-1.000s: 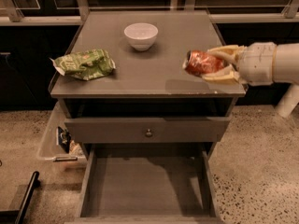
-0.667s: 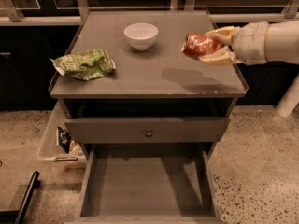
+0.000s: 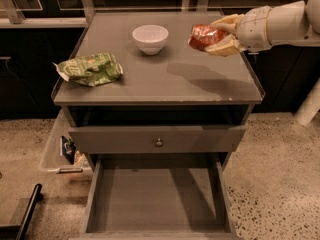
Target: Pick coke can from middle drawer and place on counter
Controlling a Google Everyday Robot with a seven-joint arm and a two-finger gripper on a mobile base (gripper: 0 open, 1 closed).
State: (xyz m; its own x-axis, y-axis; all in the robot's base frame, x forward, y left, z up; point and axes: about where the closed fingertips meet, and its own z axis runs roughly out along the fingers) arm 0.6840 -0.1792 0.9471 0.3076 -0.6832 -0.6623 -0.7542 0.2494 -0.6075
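The tool (image 3: 220,34) pinched the small red shiny metal coke can (image 3: 204,36) between its two pale fingers, in the air just above the flat grey desk (image 3: 175,79). Well below the tool, the wide grey wooden middle drawer (image 3: 157,194) stood open and bare. The pick looked done, with only lowering and release left.

Cream end effector (image 3: 218,36) over grey counter (image 3: 150,81); red can (image 3: 202,36).

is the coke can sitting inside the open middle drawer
No, the middle drawer shows only a bare floor, and the gripper holds the coke can over the counter.
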